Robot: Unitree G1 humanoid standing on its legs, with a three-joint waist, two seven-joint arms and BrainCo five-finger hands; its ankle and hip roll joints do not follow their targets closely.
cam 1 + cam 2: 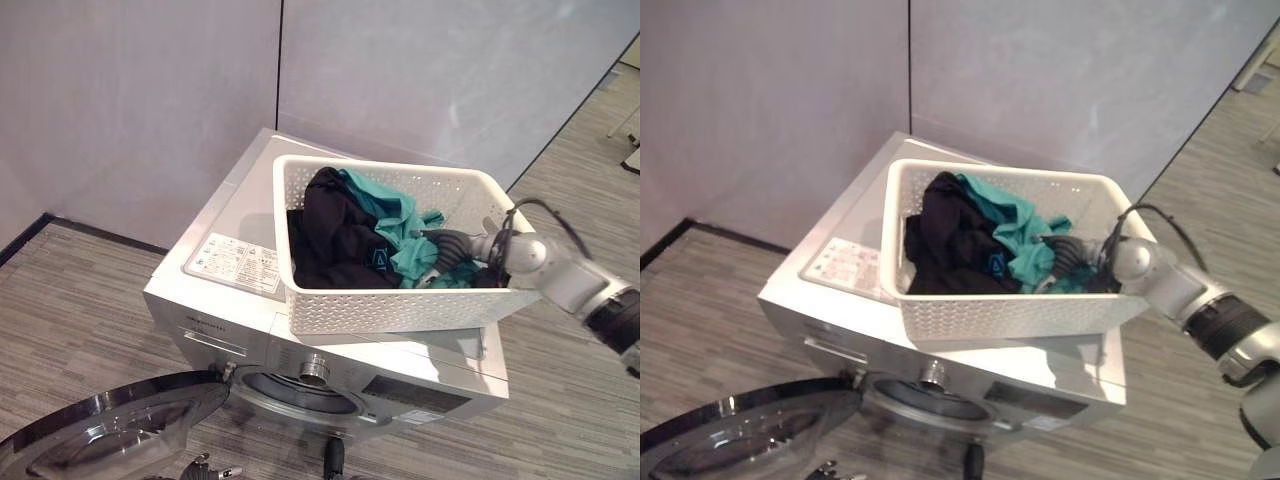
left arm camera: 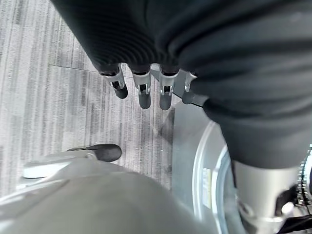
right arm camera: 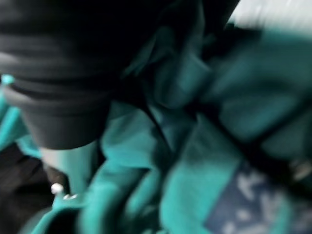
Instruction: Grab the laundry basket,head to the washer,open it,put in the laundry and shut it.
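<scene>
We see the washer door (image 1: 110, 430) swung open at lower left, low over the floor, w/ our left hand (image 2: 141, 87) hanging beside it over the striped floor (image 2: 58, 97), fingers straight and apart, holding nothing. The washer (image 1: 240, 270) stands against the grey wall (image 1: 140, 100), and the white laundry basket (image 1: 390, 310) sits on top of it, toward its right side. Inside lie a black garment (image 1: 330, 240) at left and a teal garment (image 1: 395, 225) just beside it. At right our right hand (image 1: 455, 245) reaches into the basket among the teal cloth; fingers buried, so can't tell if they're curled or apart
</scene>
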